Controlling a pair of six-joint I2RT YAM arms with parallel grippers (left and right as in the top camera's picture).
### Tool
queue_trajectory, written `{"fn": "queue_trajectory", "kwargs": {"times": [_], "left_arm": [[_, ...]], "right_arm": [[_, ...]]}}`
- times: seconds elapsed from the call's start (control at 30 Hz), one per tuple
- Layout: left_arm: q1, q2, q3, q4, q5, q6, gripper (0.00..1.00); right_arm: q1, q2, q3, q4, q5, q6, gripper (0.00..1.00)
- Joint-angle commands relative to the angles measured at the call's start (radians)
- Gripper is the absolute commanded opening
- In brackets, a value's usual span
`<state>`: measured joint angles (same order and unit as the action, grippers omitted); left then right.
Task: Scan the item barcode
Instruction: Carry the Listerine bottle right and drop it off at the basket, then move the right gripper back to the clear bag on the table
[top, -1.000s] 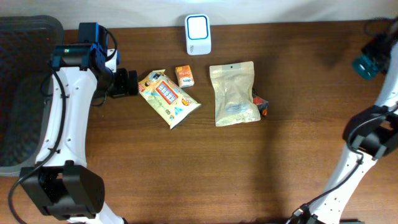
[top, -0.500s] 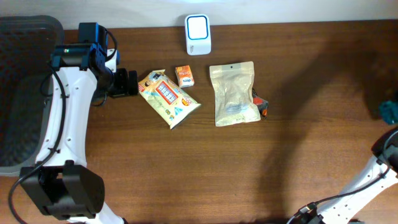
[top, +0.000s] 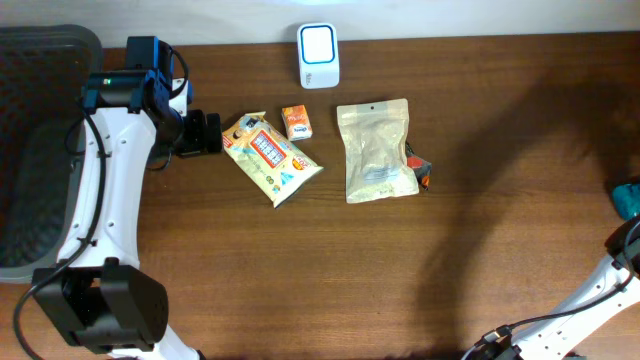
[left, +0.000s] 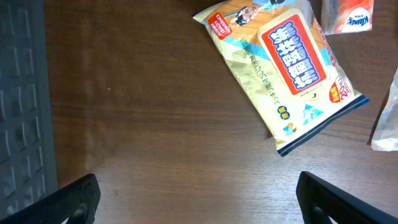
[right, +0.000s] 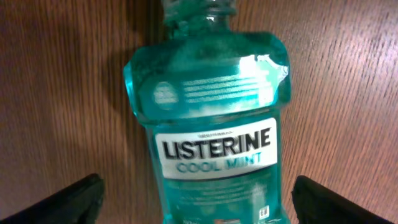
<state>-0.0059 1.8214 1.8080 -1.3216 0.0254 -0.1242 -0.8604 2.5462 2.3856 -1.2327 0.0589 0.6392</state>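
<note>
Right gripper (right: 199, 200) stands released on my wrist feed. Its two dark fingertips (right: 68, 198) sit in the bottom corners, with bare wood showing between each of them and the mouthwash bottle (right: 211, 124). The bottle lies straight between the jaws but untouched, its neck pointing to the top of the view and its green-blue label facing the camera — "LISTERINE COOL MINT" reads cleanly. I see no barcode on this face.

From overhead, only a sliver of the teal bottle (top: 628, 197) shows at the far right edge of the table (top: 480, 280), where the right arm mostly leaves the frame. The white scanner (top: 318, 55) sits at the back edge near the middle, well apart from the bottle.

Left gripper (left: 198, 194) is spread wide too, with nothing between its jaws — just tabletop. The yellow snack packet (left: 286, 68) lies ahead of it and to the right, tilted, not touching. Beyond that I see a small orange box (top: 296, 122) and a clear pouch (top: 377, 150), both below the scanner. A dark basket (top: 30, 150) stands at the far left.
</note>
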Motion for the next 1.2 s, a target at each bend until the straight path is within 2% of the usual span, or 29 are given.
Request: {"fn": "queue_trajectory", "kwargs": {"times": [0.0, 0.13, 0.33, 0.43, 0.53, 0.63, 0.8, 0.9, 1.0, 1.03, 1.07, 1.17], "left_arm": [[0.000, -0.017, -0.003, 0.001, -0.004, 0.002, 0.99], [0.000, -0.017, -0.003, 0.001, -0.004, 0.002, 0.99], [0.000, -0.017, -0.003, 0.001, -0.004, 0.002, 0.99], [0.000, -0.017, -0.003, 0.001, -0.004, 0.002, 0.99], [0.001, -0.017, -0.003, 0.001, -0.004, 0.002, 0.99], [0.000, -0.017, -0.003, 0.001, -0.004, 0.002, 0.99], [0.000, -0.017, -0.003, 0.001, -0.004, 0.002, 0.99], [0.000, -0.017, -0.003, 0.001, -0.004, 0.002, 0.99], [0.000, -0.017, -0.003, 0.001, -0.004, 0.002, 0.99], [0.000, -0.017, -0.003, 0.001, -0.004, 0.002, 0.99], [0.000, -0.017, -0.003, 0.001, -0.004, 0.002, 0.99], [0.000, -0.017, -0.003, 0.001, -0.004, 0.002, 0.99]], "right_arm": [[0.002, -0.039, 0.019, -0.002, -0.057, -0.047, 0.98], [0.003, -0.067, 0.085, -0.031, -0.192, -0.058, 0.98], [0.045, -0.182, 0.224, -0.113, -0.206, -0.060, 0.98], [0.092, -0.255, 0.273, -0.126, -0.206, -0.122, 0.98], [0.182, -0.342, 0.284, -0.111, -0.206, -0.193, 0.98], [0.340, -0.392, 0.284, -0.110, -0.241, -0.298, 0.98], [0.641, -0.357, 0.283, -0.117, -0.262, -0.537, 0.98], [0.771, -0.312, 0.282, -0.126, -0.260, -0.624, 0.99], [0.874, -0.254, 0.272, -0.129, -0.249, -0.650, 1.00], [0.895, -0.233, 0.269, -0.130, -0.250, -0.651, 0.93], [0.912, -0.214, 0.266, -0.130, -0.250, -0.650, 0.92], [0.955, -0.145, 0.250, -0.134, -0.255, -0.671, 0.98]]}}
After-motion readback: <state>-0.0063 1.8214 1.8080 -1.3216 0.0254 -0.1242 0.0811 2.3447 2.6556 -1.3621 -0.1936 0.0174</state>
